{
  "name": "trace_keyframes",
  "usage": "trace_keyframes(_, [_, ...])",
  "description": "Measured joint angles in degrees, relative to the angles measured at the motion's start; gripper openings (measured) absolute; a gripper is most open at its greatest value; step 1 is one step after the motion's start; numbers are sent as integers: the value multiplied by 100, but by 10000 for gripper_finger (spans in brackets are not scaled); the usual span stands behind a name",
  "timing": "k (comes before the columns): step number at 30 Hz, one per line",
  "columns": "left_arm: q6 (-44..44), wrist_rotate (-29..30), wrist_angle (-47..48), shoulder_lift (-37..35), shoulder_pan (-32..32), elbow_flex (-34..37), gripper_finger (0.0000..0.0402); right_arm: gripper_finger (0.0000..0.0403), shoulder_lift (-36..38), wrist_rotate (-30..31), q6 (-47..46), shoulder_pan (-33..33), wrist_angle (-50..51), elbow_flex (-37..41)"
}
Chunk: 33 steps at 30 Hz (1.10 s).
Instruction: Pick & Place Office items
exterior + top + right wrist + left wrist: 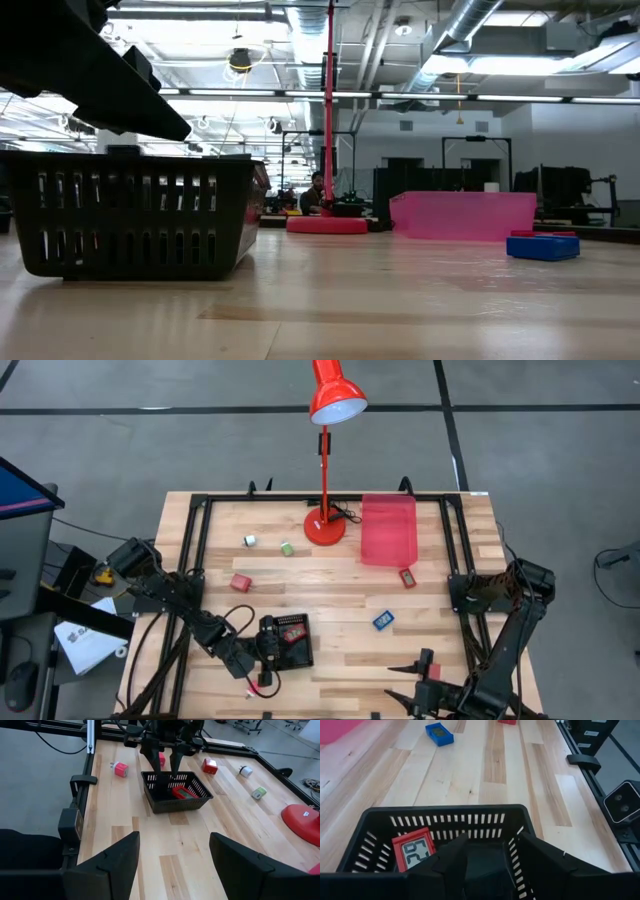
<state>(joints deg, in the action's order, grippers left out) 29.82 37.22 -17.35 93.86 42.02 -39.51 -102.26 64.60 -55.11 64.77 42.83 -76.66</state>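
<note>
A black slotted basket (pixel 305 658) (pixel 445 811) (pixel 200 795) stands on the table's near left part, with a red digital clock (pixel 415 852) (pixel 182 792) lying on its floor. My left gripper (pixel 268 643) (pixel 490 840) (pixel 166 777) is open and points down into the basket beside the clock. Whether anything dark lies between its fingers, I cannot tell. Loose on the table lie a blue piece (pixel 384 620) (pixel 439 732), a red piece (pixel 408 577), a red block (pixel 240 582), a white piece (pixel 249 540), a green piece (pixel 287 548) and a pink piece (pixel 120 769). My right gripper (pixel 405 682) (pixel 172 845) waits open at the near right.
A tall red desk lamp stands with its base (pixel 324 525) at the far middle. A translucent red tray (pixel 388 530) (pixel 465 215) sits to its right. A black frame rail (pixel 200 550) runs round the table top. Bare wood lies between the basket and the blue piece.
</note>
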Motion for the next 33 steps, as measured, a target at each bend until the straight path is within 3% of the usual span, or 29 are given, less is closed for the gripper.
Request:
trace_keyframes(11, [-1038, 209, -1233, -1, 0, 0, 172, 234, -2, -2, -10, -7, 65, 0])
trace_keyframes(14, [-1442, 196, -1756, -2, 40, 0, 172, 234, -2, -87, -424, -2, 484, 0])
trace_keyframes(17, [-1999, 185, -2340, -2, 172, 0, 172, 234, -4, -549, -1426, -2, 1429, 8])
trace_keyframes(20, [-2720, 183, -2903, -2, 367, 0, 172, 234, -8, -1428, -2494, -6, 2321, 176])
trace_keyframes(24, [-3541, 274, -3449, -6, 610, 0, 172, 234, -15, -2243, -3146, -31, 2752, 475])
trace_keyframes(29, [-3903, 1010, -3586, -103, 663, -2, 172, 234, -15, -2082, -3029, -323, 2873, 538])
trace_keyframes(33, [-3905, 1126, -3121, -463, 567, -2, 178, 234, -15, -2528, -1870, -1051, 3087, 538])
